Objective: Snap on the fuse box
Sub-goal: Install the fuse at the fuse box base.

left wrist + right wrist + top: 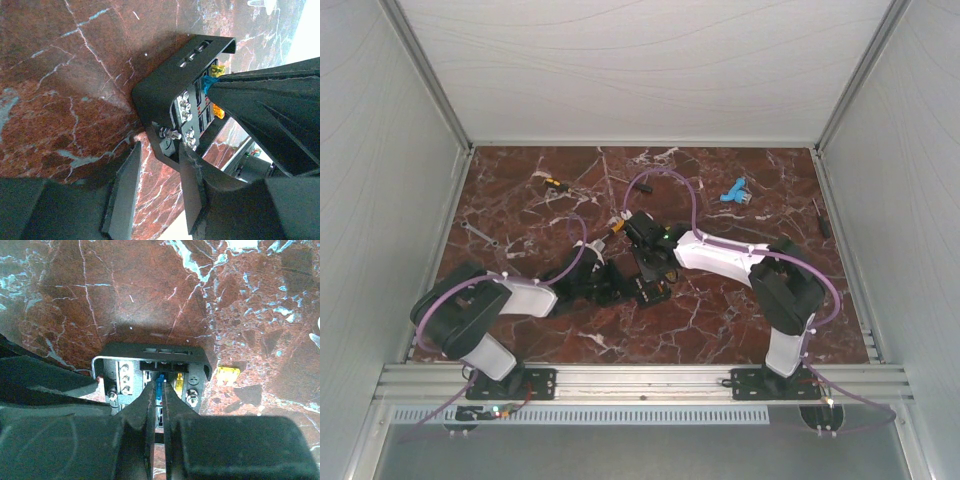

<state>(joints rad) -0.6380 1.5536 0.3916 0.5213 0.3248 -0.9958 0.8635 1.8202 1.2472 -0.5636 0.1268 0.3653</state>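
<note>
The fuse box [648,288] is a small black square box lying mid-table, its open side showing screws and fuse slots [150,356]. My right gripper [159,390] reaches down into it, shut on a blue fuse [159,379] that stands in a slot beside a yellow fuse [179,382]. In the left wrist view the box [165,90] fills the centre, with the right gripper's fingers [260,100] pressed in from the right. My left gripper [161,152] is at the box's near corner, jaws apart. Marble shows between them, and the box's bracket edge lies against one finger.
A loose yellow fuse [227,374] lies on the marble right of the box. A light blue part [733,192], a metal wrench [480,235], a small tool [552,182] and a dark screwdriver [823,218] lie further out. White walls enclose the table.
</note>
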